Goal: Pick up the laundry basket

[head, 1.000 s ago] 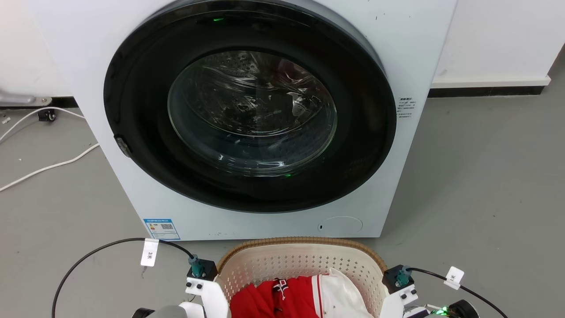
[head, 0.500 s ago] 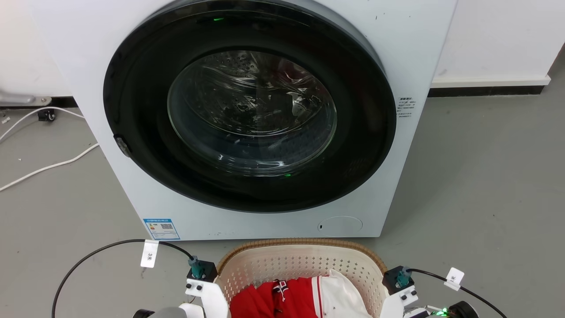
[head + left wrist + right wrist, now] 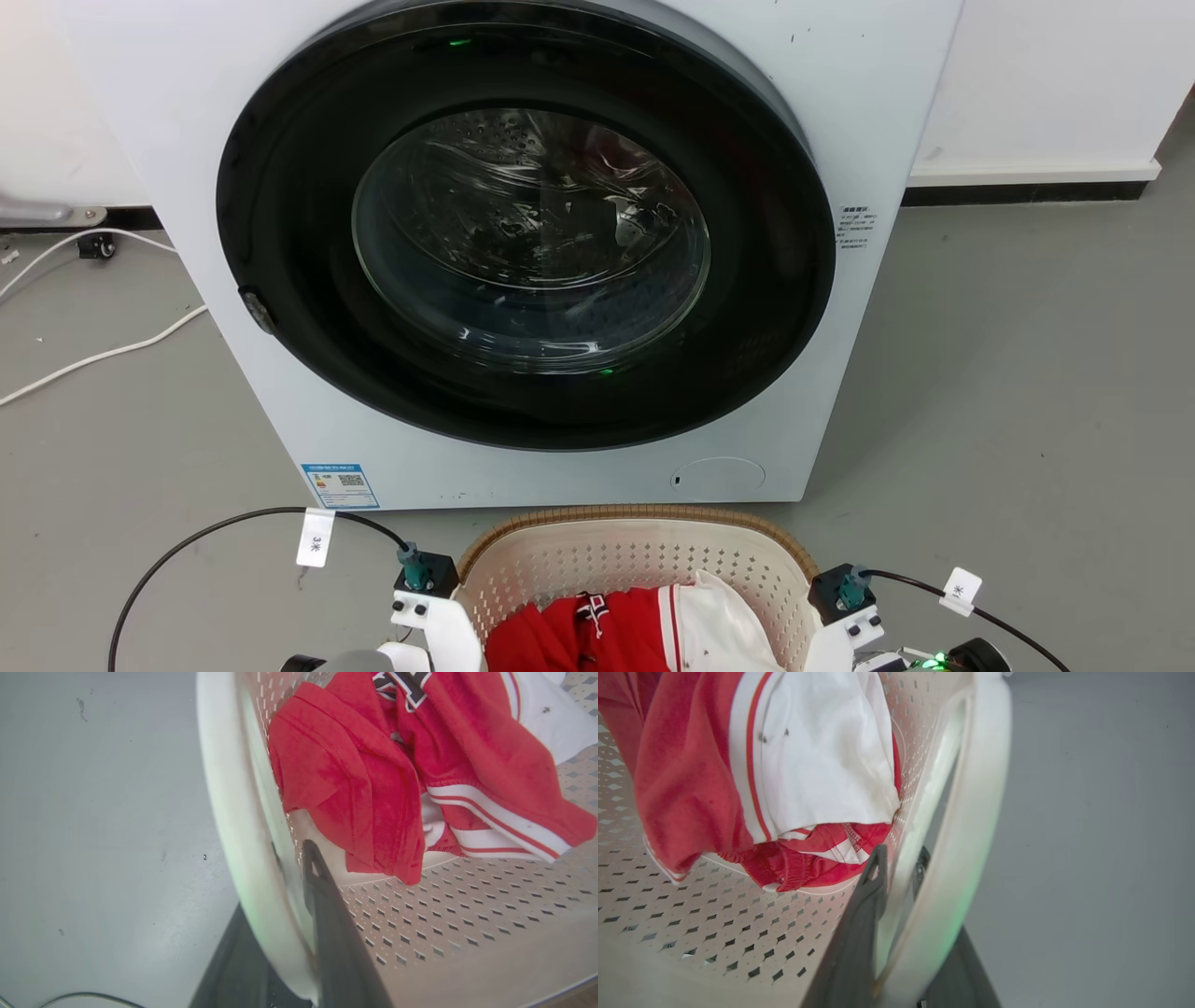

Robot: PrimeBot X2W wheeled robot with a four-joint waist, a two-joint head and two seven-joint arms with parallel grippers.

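On the grey floor (image 3: 980,392) just in front of the washing machine (image 3: 840,112) sits the laundry basket (image 3: 635,513), at the bottom edge of the head view, its brown rim near the machine's lower panel but apart from it; a red garment (image 3: 579,635) and a white garment (image 3: 719,625) lie bunched inside it.

The basket lies between the two arms, each claw at one of its short sides; in the left wrist view the left claw (image 3: 292,851) straddles the basket's wall (image 3: 420,905) under the pale loop handle (image 3: 224,788), one dark finger (image 3: 327,914) inside against the perforated wall, the other outside, mostly hidden behind the handle; the gap between them is narrow and the wall is pinched in it.

In the right wrist view the right claw (image 3: 900,858) does the same on the opposite side; its inner finger (image 3: 864,914) presses the perforated wall (image 3: 714,914) just beside the red and white cloth, its outer finger runs behind the loop handle (image 3: 980,788); the claw is closed down to a slim gap on the wall.
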